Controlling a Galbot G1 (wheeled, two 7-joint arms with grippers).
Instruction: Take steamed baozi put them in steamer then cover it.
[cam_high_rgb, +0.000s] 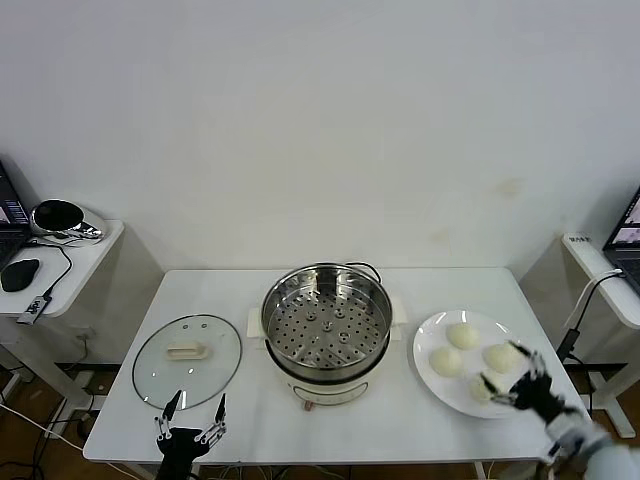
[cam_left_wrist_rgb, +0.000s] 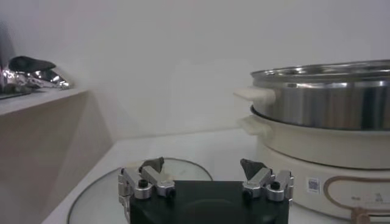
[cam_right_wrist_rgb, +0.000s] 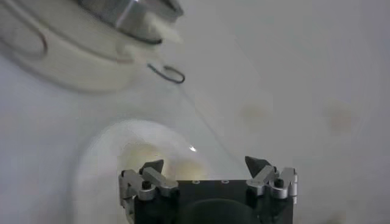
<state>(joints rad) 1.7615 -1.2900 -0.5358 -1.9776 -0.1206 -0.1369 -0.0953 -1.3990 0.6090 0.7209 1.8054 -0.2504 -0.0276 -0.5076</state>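
Stainless steel is being shown at the middle of the white table (cam_high_rgb: 250, 440), where the steamer (cam_high_rgb: 327, 320) is standing on its white electric base (cam_high_rgb: 325, 388) with the perforated tray (cam_high_rgb: 328, 330) uncovered and nothing lying on it. To the robot's left of the steamer, the cover (cam_high_rgb: 187, 360) is lying flat on the table, its cream handle (cam_high_rgb: 186, 351) facing up. To the robot's right, the steamed baozi (cam_high_rgb: 463, 336) are being carried by a white plate (cam_high_rgb: 430, 340), gathered close together; the nearest bun is partly hidden by the right gripper (cam_high_rgb: 502, 374). That gripper is being moved quickly well above the near, outer part of the plate, its forearm reaching in from the lower right corner of the head view, its fingers spread wide with nothing between them; in the right wrist view the two fingertips (cam_right_wrist_rgb: 153, 167) are standing well apart above the pale plate (cam_right_wrist_rgb: 109, 158), with the steamer's base (cam_right_wrist_rgb: 67, 61) farther off. The left gripper (cam_high_rgb: 193, 412) is being held at the near edge of the table, just in front of the cover's rim, pointing away from the robot and level with the tabletop; its fingers are likewise parted and empty. In the left wrist view its fingertips (cam_left_wrist_rgb: 152, 164) are seen over the glass cover (cam_left_wrist_rgb: 91, 198), with the steamer (cam_left_wrist_rgb: 329, 97) rising beside it. A side table (cam_high_rgb: 70, 262) at the far left is bearing a mouse (cam_high_rgb: 19, 274).
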